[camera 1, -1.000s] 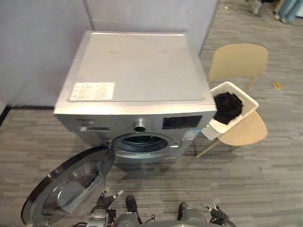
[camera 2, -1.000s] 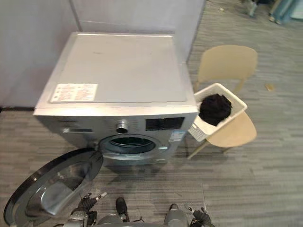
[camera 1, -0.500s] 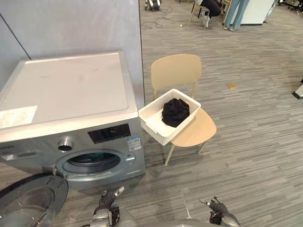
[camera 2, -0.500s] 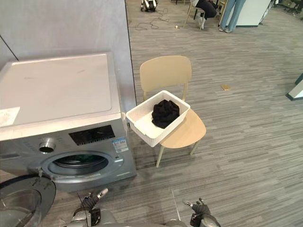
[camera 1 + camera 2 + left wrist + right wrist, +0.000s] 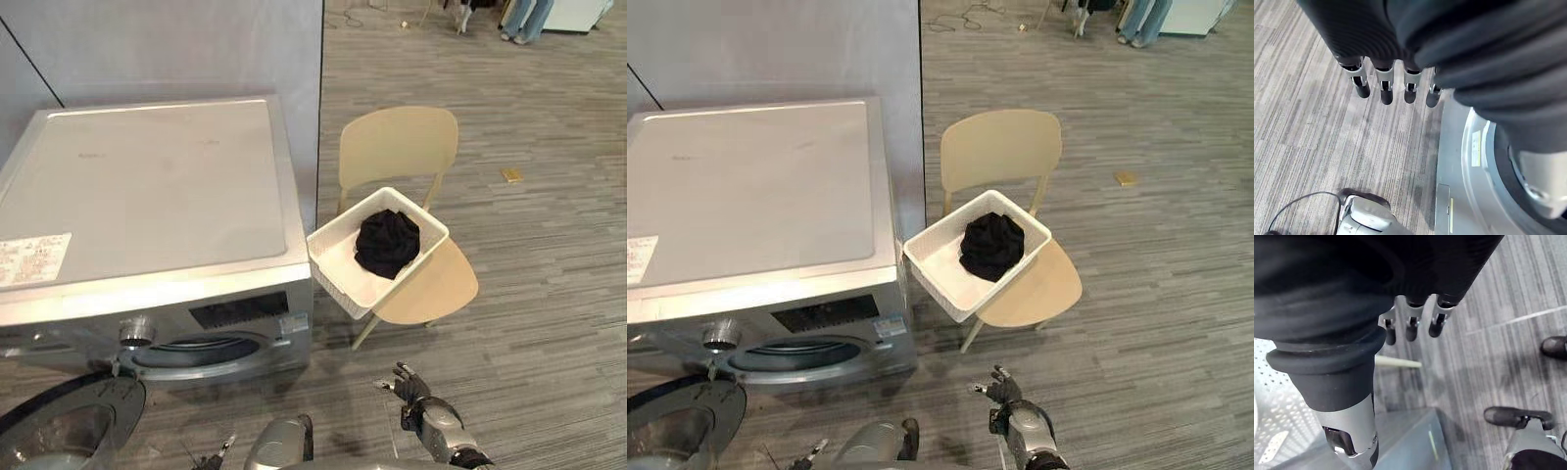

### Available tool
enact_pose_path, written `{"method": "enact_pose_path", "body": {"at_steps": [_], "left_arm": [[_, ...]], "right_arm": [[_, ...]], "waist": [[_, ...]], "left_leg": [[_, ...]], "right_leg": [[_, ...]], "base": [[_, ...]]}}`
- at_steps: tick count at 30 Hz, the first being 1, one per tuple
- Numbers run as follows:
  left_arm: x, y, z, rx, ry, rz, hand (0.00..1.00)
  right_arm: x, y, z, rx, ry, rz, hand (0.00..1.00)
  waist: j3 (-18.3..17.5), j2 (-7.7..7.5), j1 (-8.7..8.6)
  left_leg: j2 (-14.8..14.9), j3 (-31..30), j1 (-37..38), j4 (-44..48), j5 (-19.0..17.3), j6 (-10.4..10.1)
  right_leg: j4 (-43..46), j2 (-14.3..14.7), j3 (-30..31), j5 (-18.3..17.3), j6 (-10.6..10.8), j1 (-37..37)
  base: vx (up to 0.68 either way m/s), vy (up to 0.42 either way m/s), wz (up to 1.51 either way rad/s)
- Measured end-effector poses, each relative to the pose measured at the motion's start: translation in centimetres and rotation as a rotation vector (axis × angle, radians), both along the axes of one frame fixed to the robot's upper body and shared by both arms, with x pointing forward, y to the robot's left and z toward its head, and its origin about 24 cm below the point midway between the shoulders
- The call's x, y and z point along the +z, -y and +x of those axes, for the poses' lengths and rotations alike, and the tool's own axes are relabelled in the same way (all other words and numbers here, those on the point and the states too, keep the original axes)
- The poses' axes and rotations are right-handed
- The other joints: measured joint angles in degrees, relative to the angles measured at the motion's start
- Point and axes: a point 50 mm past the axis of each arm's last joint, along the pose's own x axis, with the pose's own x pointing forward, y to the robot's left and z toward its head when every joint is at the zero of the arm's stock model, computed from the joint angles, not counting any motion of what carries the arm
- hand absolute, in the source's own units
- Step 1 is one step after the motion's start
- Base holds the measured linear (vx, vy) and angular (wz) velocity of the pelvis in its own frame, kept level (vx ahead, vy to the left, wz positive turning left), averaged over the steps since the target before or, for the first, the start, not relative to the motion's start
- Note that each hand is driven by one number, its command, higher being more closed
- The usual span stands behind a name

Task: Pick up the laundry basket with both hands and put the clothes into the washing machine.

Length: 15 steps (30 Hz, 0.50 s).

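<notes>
A white laundry basket [image 5: 338,262] rests tilted on the seat of a beige chair [image 5: 436,289], close beside the silver washing machine [image 5: 147,186]. Black clothes [image 5: 387,243] lie bunched inside it. The machine's round door [image 5: 59,436] hangs open at the lower left, and the drum opening [image 5: 196,352] is partly in sight. My right hand [image 5: 411,387] is low over the floor in front of the chair, open and apart from the basket. My left hand [image 5: 1385,88] is open over the floor by the door, holding nothing.
A grey wall panel [image 5: 176,49] stands behind the machine. A small yellow object [image 5: 510,174] lies on the floor past the chair. A person's legs [image 5: 524,20] show far back right. Striped floor [image 5: 549,323] stretches to the right of the chair.
The camera has swung from the machine toward the chair and basket. My right hand has risen higher in view toward the chair; my left hand has sunk to the bottom edge.
</notes>
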Motion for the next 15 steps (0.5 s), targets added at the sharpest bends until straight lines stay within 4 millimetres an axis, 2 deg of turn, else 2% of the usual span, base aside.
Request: {"method": "enact_pose_path", "body": {"at_steps": [1,3,5,6,7,8,9,10,11,12,13,14,15], "left_arm": [[0.1,-0.4,-0.2,-0.007,-0.005,0.011,0.00],[0.4,-0.9,0.9,-0.060,0.023,0.037,0.00],[0.9,-0.9,2.6,-0.115,0.076,0.053,0.00],[1.3,-0.7,4.5,-0.148,0.137,0.066,0.00],[1.9,-0.1,7.1,-0.192,0.208,0.069,0.00],[2.0,0.0,7.6,-0.201,0.221,0.069,0.00],[2.3,0.9,9.0,-0.231,0.259,0.060,0.00],[2.6,1.2,9.8,-0.247,0.278,0.064,0.00],[2.6,1.2,10.0,-0.256,0.281,0.068,0.00],[2.7,1.3,10.2,-0.266,0.283,0.071,0.00],[2.5,1.4,9.9,-0.266,0.271,0.068,0.00],[2.4,1.4,9.8,-0.264,0.267,0.066,0.00],[2.3,1.1,9.2,-0.245,0.255,0.065,0.00]], "right_arm": [[-0.3,-0.1,-0.7,0.012,-0.024,-0.001,0.00],[-1.3,0.5,-3.0,-0.001,-0.103,-0.001,0.00],[-1.5,1.4,-3.9,-0.060,-0.128,-0.001,0.00],[-1.4,2.5,-3.9,-0.100,-0.124,-0.020,0.00],[-1.6,3.8,-4.7,-0.164,-0.140,-0.044,0.00],[-1.6,4.0,-5.0,-0.179,-0.146,-0.047,0.00],[-1.7,5.0,-5.8,-0.245,-0.152,-0.063,0.00],[-1.6,5.6,-5.8,-0.290,-0.146,-0.064,0.00],[-1.6,5.7,-5.9,-0.306,-0.148,-0.061,0.00],[-1.6,5.9,-6.3,-0.357,-0.153,-0.047,0.00],[-1.8,5.9,-7.1,-0.428,-0.165,-0.015,0.00],[-2.0,5.8,-7.6,-0.469,-0.174,0.006,0.00],[-2.3,5.2,-8.5,-0.531,-0.196,0.047,0.00]], "waist": [[0.2,-0.31,-0.65],[0.4,-1.27,-2.54],[0.3,-1.55,-3.68],[0.2,-1.13,-4.70],[0.1,-0.12,-4.71],[0.1,0.08,-4.73],[0.0,0.81,-5.13],[-0.1,1.04,-6.12],[-0.1,1.04,-6.47],[-0.3,0.81,-7.17],[-0.8,0.85,-8.11],[-1.3,0.47,-8.34],[-1.6,-0.09,-8.50]], "left_leg": [[-0.9,0.2,2.0,-1.2,0.0,0.0],[-1.8,-1.8,5.4,-1.1,-0.3,1.2],[-2.4,-4.6,5.9,-1.1,-0.3,1.3],[-2.5,-7.4,5.5,-0.9,-0.4,1.2],[-2.4,-11.4,5.0,-0.6,-0.3,1.0],[-2.5,-12.4,4.8,-0.5,-0.2,0.9],[-2.5,-16.3,4.2,0.1,-0.1,0.7],[-2.5,-20.0,4.1,0.6,-0.1,0.0],[-2.5,-21.7,4.0,1.1,-0.2,-0.6],[-2.4,-24.7,3.8,2.6,-1.0,-2.1],[-2.3,-27.8,2.9,4.9,-2.3,-4.3],[-2.0,-29.3,2.6,6.0,-3.1,-5.6],[-1.0,-31.1,2.4,7.7,-4.8,-8.1]], "right_leg": [[13.3,-1.1,0.9,0.5,5.5,-5.0],[26.8,-1.7,0.5,1.5,5.3,-9.2],[29.3,-3.7,-2.7,0.5,3.7,-10.9],[28.5,-6.4,-6.0,-1.4,-0.2,-12.1],[25.4,-10.1,-7.7,-3.1,-3.5,-13.4],[24.4,-10.8,-7.5,-3.2,-3.8,-13.5],[20.4,-12.7,-5.1,-3.4,-4.4,-13.4],[16.8,-13.3,0.6,-2.7,-5.6,-13.3],[15.1,-12.9,4.7,-2.3,-6.1,-13.2],[12.3,-11.2,13.9,-1.3,-6.1,-12.5],[10.4,-9.0,22.9,-0.4,-4.6,-11.4],[9.5,-8.4,25.2,0.2,-3.5,-10.9],[5.8,-8.3,23.6,2.2,-1.4,-10.2]], "base": [[0.16,0.032,0.13],[0.22,-0.010,0.57],[0.14,-0.063,0.85],[0.18,-0.119,1.30],[0.21,-0.135,1.22],[0.21,-0.155,1.39],[0.20,-0.210,1.26],[0.18,-0.246,1.38],[0.15,-0.328,1.29],[0.13,-0.420,1.34],[0.12,-0.465,1.36],[0.11,-0.576,1.29],[0.09,-0.674,0.91]]}}
